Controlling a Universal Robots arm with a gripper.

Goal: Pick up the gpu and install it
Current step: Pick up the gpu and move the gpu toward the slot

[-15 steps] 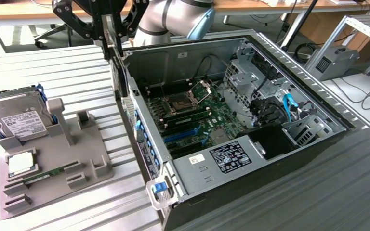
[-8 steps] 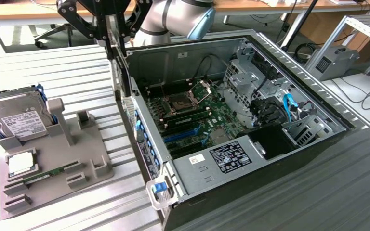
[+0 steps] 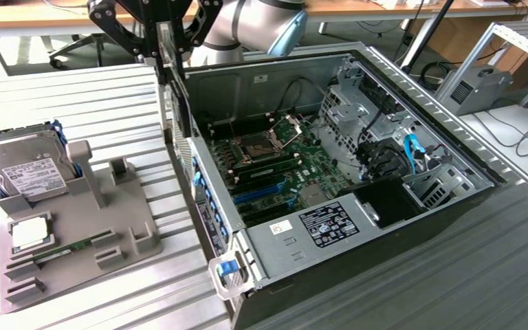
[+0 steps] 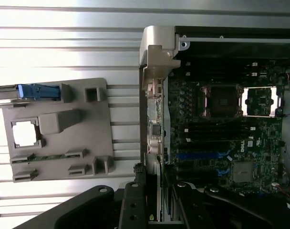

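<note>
GPU's in the jaws, parked over the case edge, not in a slot yet

The gripper [image 3: 166, 42] is clamped on the gpu [image 3: 164, 65], a thin black card seen edge-on, and its long axis runs straight out from the fingers [image 4: 133, 205]. It's hanging above the PC case [image 3: 447, 158] wall on the exterior view's left, so the blue expansion slots [image 3: 259, 192] sit lower and off toward the exterior view's right. The wrist view adds what you can't see from outside: the silver bracket [image 4: 157, 62] is on the far end of the card, and the card lines up beside the motherboard [image 4: 221, 124] instead of over it. The grey parts tray [image 3: 135, 227] has the hard drive [image 3: 25, 172] on it.
</note>
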